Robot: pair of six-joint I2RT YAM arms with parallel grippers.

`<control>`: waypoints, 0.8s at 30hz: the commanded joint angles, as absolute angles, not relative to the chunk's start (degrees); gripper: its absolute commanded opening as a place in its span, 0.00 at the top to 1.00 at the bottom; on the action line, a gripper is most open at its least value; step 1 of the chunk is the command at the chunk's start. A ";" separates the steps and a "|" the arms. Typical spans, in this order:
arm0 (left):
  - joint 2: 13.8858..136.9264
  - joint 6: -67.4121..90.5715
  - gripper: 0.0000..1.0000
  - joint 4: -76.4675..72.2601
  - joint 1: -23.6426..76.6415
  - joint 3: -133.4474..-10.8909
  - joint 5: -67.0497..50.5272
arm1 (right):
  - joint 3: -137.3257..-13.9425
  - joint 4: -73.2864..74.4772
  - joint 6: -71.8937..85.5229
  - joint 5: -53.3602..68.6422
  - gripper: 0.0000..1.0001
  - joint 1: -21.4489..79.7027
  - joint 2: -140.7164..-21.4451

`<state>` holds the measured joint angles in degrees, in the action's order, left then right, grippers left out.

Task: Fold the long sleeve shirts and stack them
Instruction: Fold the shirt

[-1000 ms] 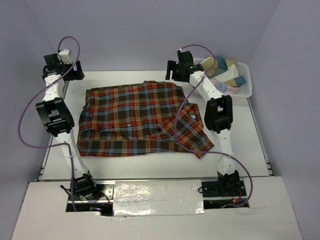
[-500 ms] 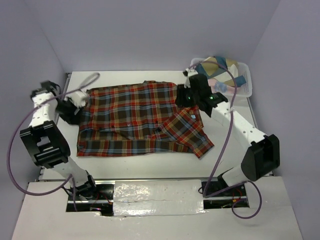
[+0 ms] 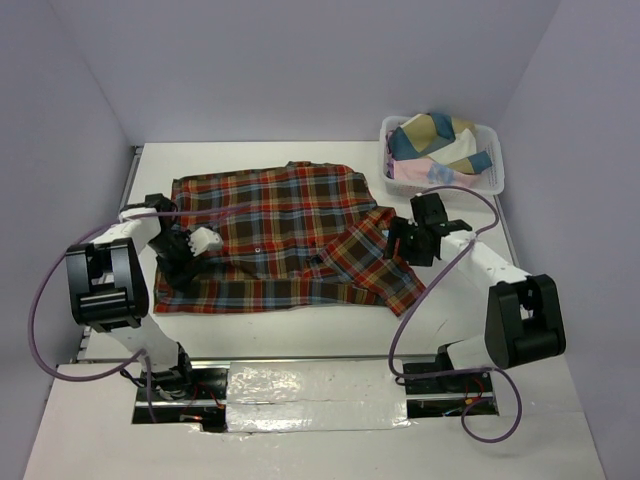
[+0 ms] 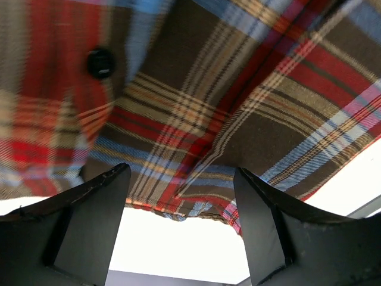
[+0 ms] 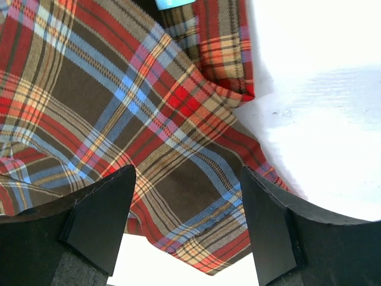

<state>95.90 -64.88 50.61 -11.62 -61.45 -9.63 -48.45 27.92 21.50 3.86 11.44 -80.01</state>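
Top external: both arms down from the raised far corners to the plaid shirt (image 3: 270, 230), spread flat on the table (image 3: 250, 155); likely lining up a fold grasp.
Left pincer (image 3: 195, 243) low over the shirt's left edge, right pincer (image 3: 400, 242) over the folded-in right sleeve; both wide open in wrist views, gripping nothing, cloth contact unclear.

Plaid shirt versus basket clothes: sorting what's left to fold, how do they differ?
The plaid shirt lies spread on the table; the basket clothes sit bunched in the white basket. The plaid shirt is red-brown-blue check; the basket clothes show teal, tan and pink. Both are fabric.
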 commanded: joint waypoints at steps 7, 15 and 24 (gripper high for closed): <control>100.90 -69.43 0.40 50.80 -11.25 -62.14 -5.19 | -47.64 26.02 21.89 4.40 0.21 8.26 -81.21; 100.28 -68.73 0.76 54.14 -11.60 -63.81 -7.29 | -47.20 27.86 21.18 1.84 0.21 6.77 -85.34; 99.23 -67.33 1.00 56.25 -11.95 -64.77 -8.88 | -42.63 27.86 22.76 2.98 0.28 6.94 -87.10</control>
<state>99.61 -68.20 53.21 -11.60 -62.67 -6.57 -44.77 27.40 21.80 2.61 7.09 -85.54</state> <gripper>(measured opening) 0.040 0.747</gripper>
